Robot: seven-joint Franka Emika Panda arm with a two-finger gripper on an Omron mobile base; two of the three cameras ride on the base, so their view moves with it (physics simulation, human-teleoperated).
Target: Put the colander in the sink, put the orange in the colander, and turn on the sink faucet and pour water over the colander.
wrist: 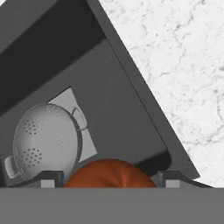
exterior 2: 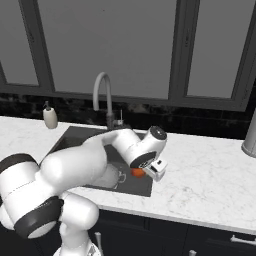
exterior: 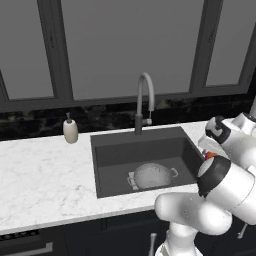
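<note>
The white arm reaches over the sink [exterior 2: 142, 189], its hand [exterior 2: 145, 172] holding the orange [exterior 2: 137, 172] above the basin's right part. The colander [exterior 2: 111, 176] sits half hidden behind the arm. The gooseneck faucet [exterior 2: 102, 95] and soap dispenser [exterior 2: 50, 116] stand on the marble worktop [exterior 2: 200, 175].

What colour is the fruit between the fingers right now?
Bright orange; the orange shows best in the hand view, sitting between the fingers.

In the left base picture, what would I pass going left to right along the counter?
Soap dispenser → faucet → orange by the robot arm. The colander sits in the sink, below the faucet.
</note>
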